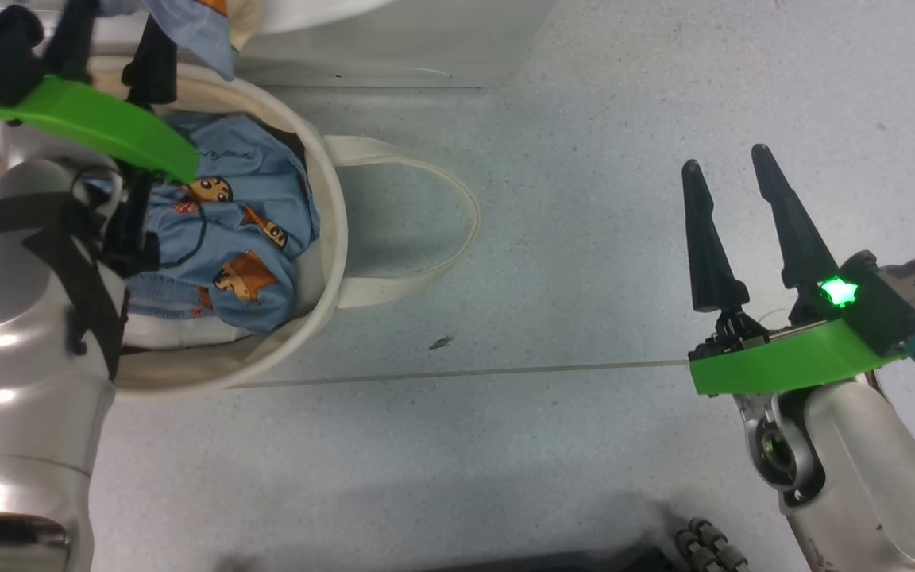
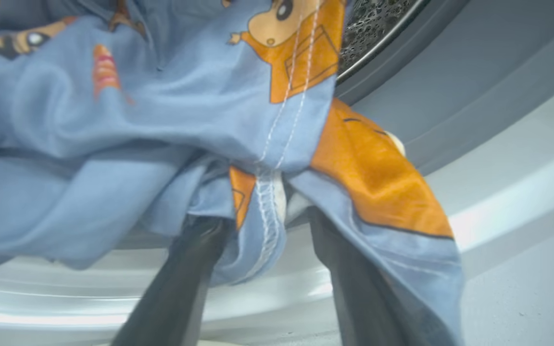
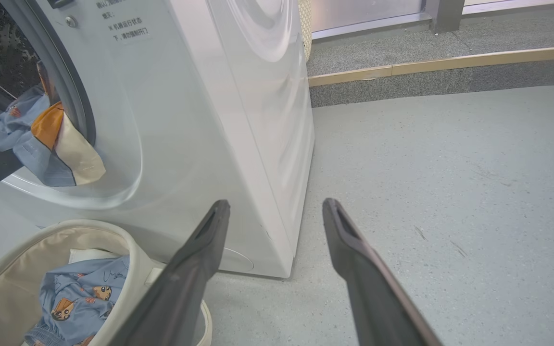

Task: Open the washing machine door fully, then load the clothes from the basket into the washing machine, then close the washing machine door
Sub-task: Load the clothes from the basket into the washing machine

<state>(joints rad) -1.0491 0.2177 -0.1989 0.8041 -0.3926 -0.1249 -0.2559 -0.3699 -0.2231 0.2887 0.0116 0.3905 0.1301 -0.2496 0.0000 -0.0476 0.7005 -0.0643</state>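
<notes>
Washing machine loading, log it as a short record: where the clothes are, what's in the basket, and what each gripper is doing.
washing machine: white front-loader, drum mouth open
blue cartoon-print garment: hanging over the drum's lip
left gripper: fingers apart under that garment, grip unclear
basket: holds second blue cartoon-print garment
right gripper: open, empty, over floor

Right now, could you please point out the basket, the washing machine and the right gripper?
Basket [image 1: 334, 214], head view, right rim.
Washing machine [image 3: 181, 144], right wrist view, white front panel.
Right gripper [image 1: 725, 156], head view, midway between fingertips.
</notes>
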